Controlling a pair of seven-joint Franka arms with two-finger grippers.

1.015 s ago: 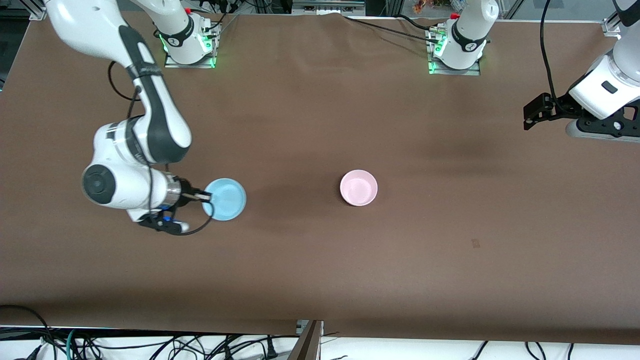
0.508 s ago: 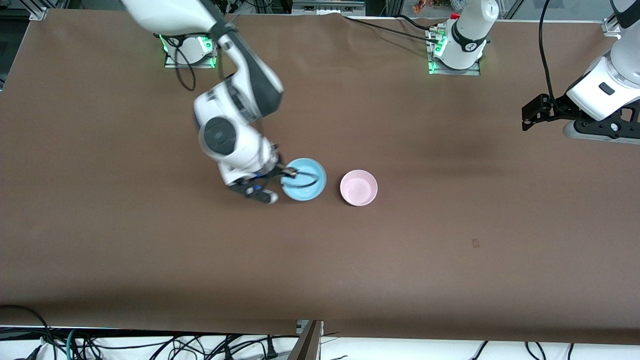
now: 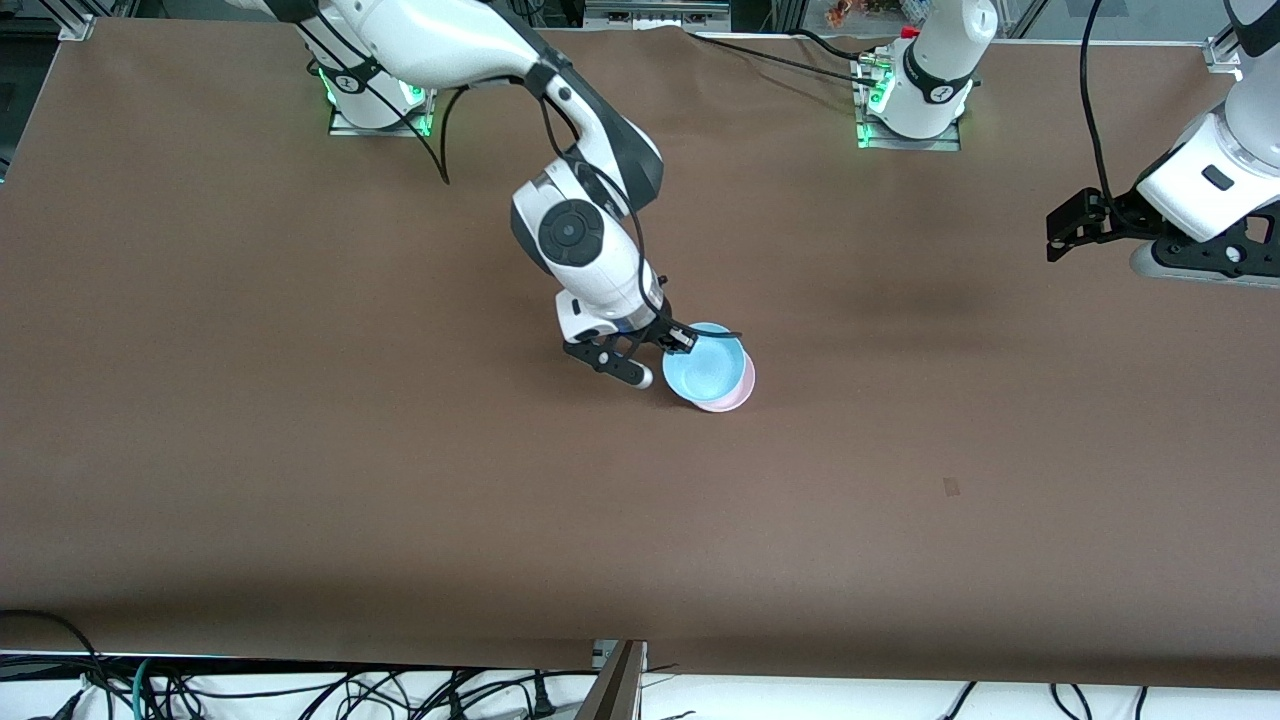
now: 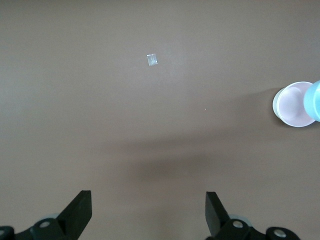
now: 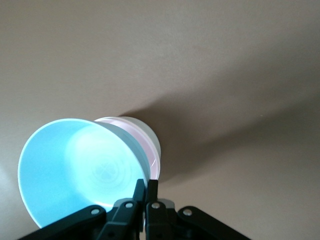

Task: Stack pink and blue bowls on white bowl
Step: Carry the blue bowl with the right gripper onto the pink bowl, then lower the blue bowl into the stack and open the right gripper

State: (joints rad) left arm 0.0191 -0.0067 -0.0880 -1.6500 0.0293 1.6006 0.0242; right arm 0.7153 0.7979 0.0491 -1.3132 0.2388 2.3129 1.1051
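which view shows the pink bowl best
The left wrist view: the pink bowl shows most of its inside, only one edge covered by the blue bowl. In the front view only a rim crescent shows; the right wrist view gives a sliver.

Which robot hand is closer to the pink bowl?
The right. The right gripper holds the blue bowl by its rim just over the pink bowl. The left gripper waits open over the left arm's table end.
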